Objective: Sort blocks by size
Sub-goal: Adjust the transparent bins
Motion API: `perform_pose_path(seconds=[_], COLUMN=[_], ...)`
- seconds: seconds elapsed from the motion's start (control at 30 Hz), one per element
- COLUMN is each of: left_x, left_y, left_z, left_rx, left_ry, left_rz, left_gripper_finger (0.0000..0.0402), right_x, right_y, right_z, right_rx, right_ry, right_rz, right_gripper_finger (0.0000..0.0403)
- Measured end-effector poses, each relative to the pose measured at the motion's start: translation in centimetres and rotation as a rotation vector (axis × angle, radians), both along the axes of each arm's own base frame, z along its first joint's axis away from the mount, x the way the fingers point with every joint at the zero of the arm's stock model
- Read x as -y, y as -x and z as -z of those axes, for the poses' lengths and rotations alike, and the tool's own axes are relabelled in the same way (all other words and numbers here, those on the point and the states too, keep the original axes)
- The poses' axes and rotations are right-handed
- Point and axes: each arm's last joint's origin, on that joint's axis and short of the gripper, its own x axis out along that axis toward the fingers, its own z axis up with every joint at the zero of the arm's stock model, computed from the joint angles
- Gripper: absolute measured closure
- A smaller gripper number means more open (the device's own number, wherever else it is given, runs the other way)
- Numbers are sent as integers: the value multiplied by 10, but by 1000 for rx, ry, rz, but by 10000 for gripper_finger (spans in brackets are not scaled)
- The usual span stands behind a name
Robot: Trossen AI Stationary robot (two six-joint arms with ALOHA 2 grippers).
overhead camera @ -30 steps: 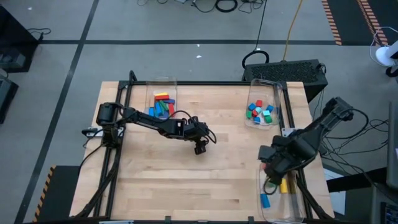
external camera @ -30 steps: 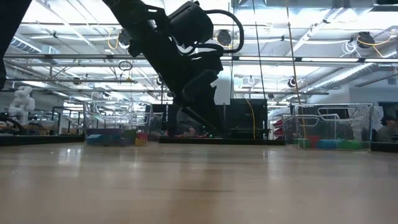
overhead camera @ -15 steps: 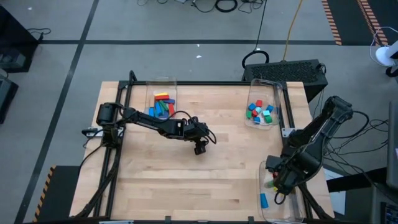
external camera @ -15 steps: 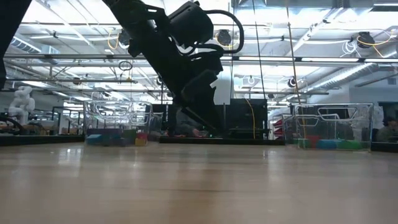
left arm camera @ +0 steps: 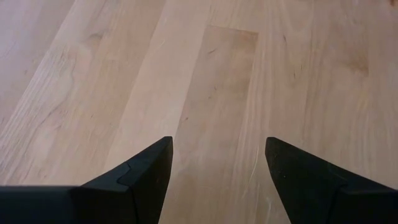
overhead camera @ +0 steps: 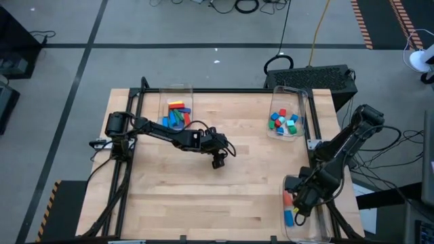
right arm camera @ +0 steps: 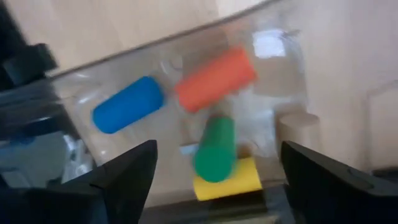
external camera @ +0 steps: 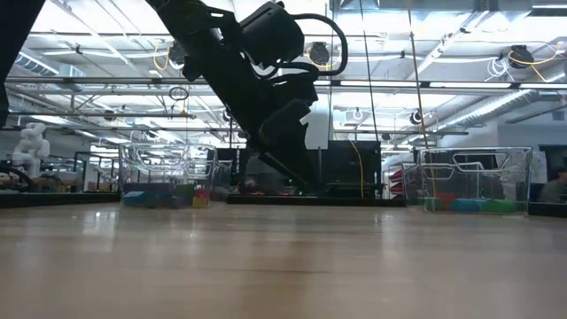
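Note:
My right gripper (overhead camera: 298, 203) is open above the clear bin (overhead camera: 319, 227) at the table's near right corner. In the right wrist view its fingers (right arm camera: 217, 146) stand wide apart over the blocks lying on the bin's floor: a blue cylinder (right arm camera: 127, 113), an orange-red cylinder (right arm camera: 216, 79), a green cylinder (right arm camera: 214, 149) resting partly on a yellow block (right arm camera: 239, 182), and a plain wood cylinder (right arm camera: 298, 127). None of them touches the fingers. My left gripper (overhead camera: 218, 161) is open and empty over bare table near the middle (left arm camera: 217, 142).
A clear bin (overhead camera: 178, 112) with longer coloured blocks stands at the far left. Another bin (overhead camera: 285, 116) with small cubes stands at the far right. A black metal frame (overhead camera: 135, 102) runs along the table's edges. The wood between the arms is bare.
My right gripper has gone toward the table's near edge and now stands over the near right bin. My left arm has kept still.

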Motion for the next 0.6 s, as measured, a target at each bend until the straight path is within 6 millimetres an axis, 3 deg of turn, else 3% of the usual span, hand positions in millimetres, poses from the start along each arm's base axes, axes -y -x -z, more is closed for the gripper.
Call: perform_pose_path(seconds=[0.17,0.33,0.47,0.6], left_x=[0,0,0,0], left_y=[0,0,0,0], left_z=[0,0,0,0], left_rx=[3,4,4,4], left_ry=[0,0,0,0], left_rz=[0,0,-1,-1], left_gripper_finger=[143,143,143,143], right_x=[13,22,40,66], right_y=[-4,-17,-25,-31], right_z=[-6,-27,-42,-45], right_rx=[-103,-9,79,78], right_ry=[32,90,286,481], right_rz=[117,59,41,86], right_gripper_finger=[73,81,90,110])
